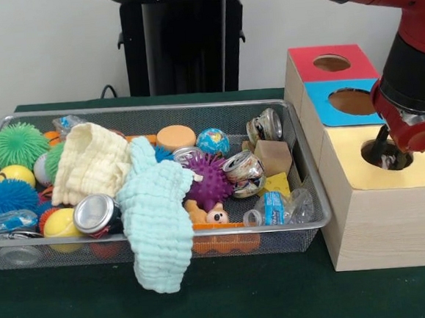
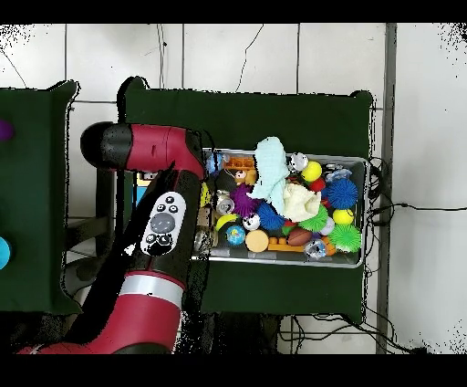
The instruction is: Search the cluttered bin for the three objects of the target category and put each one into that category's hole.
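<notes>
The bin (image 1: 149, 107) is a silver wire-mesh basket on the green table, left of the boxes. It is full of clutter: crushed cans (image 1: 243, 168), spiky balls (image 1: 208, 181), cloths (image 1: 156, 215). The hole (image 1: 402, 163) is in the yellow-topped wooden box (image 1: 382, 212), right of the bin. My gripper (image 1: 383, 149) reaches down into this hole, and something white and crumpled shows inside the hole beside it. In the overhead view the red arm (image 2: 160, 233) covers the boxes and the gripper; the bin (image 2: 366, 210) lies to its right.
A blue-topped box (image 1: 348, 102) and a red-topped box (image 1: 330, 63), each with a round hole, stand behind the yellow one. A pale green cloth hangs over the bin's front rim. The black pedestal (image 1: 181, 36) stands behind the bin.
</notes>
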Robot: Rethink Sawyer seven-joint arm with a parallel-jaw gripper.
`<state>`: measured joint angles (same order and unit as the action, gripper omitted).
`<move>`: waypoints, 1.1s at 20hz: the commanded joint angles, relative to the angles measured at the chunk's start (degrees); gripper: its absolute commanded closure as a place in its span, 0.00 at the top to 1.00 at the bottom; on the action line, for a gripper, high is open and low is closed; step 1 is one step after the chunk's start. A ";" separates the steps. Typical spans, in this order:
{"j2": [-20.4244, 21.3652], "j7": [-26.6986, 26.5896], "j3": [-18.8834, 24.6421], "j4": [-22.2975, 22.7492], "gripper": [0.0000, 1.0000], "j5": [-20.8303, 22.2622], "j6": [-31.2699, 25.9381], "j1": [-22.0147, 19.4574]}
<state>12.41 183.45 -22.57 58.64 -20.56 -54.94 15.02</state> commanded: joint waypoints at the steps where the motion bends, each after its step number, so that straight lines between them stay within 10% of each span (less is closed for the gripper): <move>1: -0.32 3.99 2.76 -3.06 1.00 0.25 -1.17 -2.59; 22: 3.09 3.49 2.29 -3.49 1.00 0.60 -7.14 -2.39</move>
<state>12.95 183.45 -22.58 57.89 -20.06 -56.89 14.85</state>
